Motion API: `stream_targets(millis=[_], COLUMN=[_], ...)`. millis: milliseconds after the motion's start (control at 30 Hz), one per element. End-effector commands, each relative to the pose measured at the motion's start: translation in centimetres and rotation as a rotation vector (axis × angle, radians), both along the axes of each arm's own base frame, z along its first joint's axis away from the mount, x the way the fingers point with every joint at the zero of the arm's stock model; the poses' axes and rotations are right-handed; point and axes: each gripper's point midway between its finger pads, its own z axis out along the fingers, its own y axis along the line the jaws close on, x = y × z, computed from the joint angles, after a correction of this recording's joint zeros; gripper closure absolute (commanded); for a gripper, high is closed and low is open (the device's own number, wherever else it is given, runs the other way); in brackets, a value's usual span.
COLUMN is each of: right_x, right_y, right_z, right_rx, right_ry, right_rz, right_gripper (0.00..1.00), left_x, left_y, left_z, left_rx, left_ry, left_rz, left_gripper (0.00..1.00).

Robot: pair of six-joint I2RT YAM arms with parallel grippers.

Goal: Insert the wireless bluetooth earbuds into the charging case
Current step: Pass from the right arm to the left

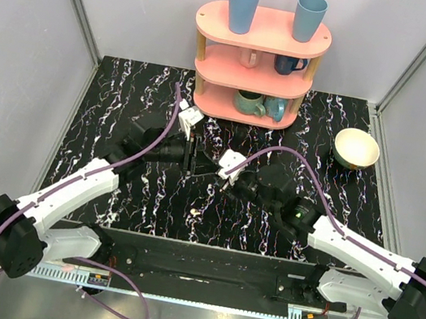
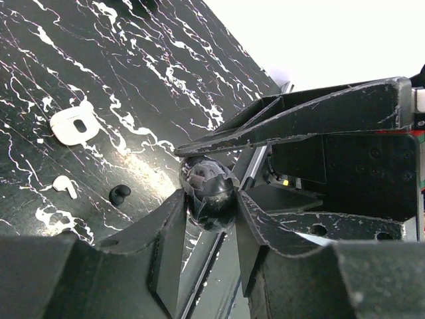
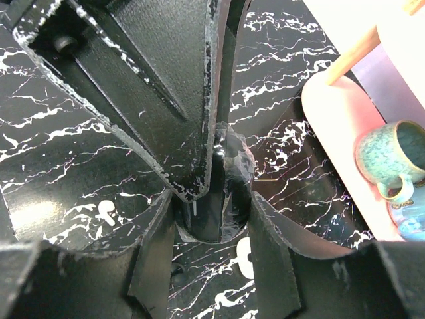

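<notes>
Left claw (image 2: 211,201) pinches dark lump (image 2: 207,181); earbud (image 2: 64,187) lies flat, slanted, near charging case (image 2: 72,124).

Centre: left pincer (image 2: 209,195) and right pincer (image 3: 216,214) meet tip to tip over mid-tabletop (image 1: 124,102), both clamped on one dark rounded object (image 2: 207,186). There is no passage between them.
Back: pink shelf (image 1: 262,28) blocks the rear middle, with only a narrow strip between it and the left wrist.
Back right: cream bowl (image 1: 359,134) stands near the shelf, with a gap between the two.
Left flank: open surface from the left arm to the wall.
Right flank: open surface below the bowl.
Low clutter: charging case (image 2: 72,123), earbud (image 2: 64,186) and small black piece (image 2: 119,194) lie apart beside the left pincer.
Overhead: purple cable (image 1: 281,150) arcs above the right forearm.
</notes>
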Motion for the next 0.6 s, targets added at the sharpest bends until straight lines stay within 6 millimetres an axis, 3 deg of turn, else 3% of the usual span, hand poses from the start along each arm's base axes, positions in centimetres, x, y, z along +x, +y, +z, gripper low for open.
stream_targets(millis=[0, 67, 100, 200, 233, 333, 467, 533, 567], right_x=[-0.4, -0.4, -0.4, -0.5, -0.5, -0.3, 0.1, 0.1, 0.1], right_y=[0.5, 0.5, 0.6, 0.6, 0.6, 0.5, 0.3, 0.1, 0.0], right_z=[1.9, 2.0, 1.9, 2.0, 2.0, 2.6, 4.2, 5.0, 5.4], right_rx=[0.063, 0.064, 0.060, 0.063, 0.066, 0.092, 0.154, 0.200, 0.216], right_ry=[-0.034, -0.036, -0.034, -0.038, -0.036, -0.035, -0.019, 0.006, 0.012], right_rz=[0.018, 0.020, 0.023, 0.027, 0.024, 0.010, -0.042, -0.066, -0.076], right_gripper=[0.97, 0.97, 0.97, 0.97, 0.89, 0.81, 0.33, 0.20, 0.12], left_x=[-0.8, -0.8, -0.7, -0.7, -0.4, -0.2, 0.4, 1.2, 1.4], left_y=[-1.0, -1.0, -1.0, -1.0, -0.9, -0.7, 0.0, 0.7, 1.1], left_z=[1.7, 1.6, 1.4, 1.4, 1.1, 0.5, 0.9, 0.5, 1.2], left_rx=[-0.050, -0.047, -0.043, -0.038, -0.031, -0.022, -0.040, -0.033, -0.041], left_ry=[-0.050, -0.049, -0.047, -0.058, -0.058, -0.081, -0.177, -0.207, -0.247], left_rz=[-0.074, -0.076, -0.075, -0.075, -0.059, -0.044, 0.016, 0.087, 0.113], left_gripper=[0.64, 0.64, 0.69, 0.94, 1.00, 1.00, 1.00, 1.00, 1.00])
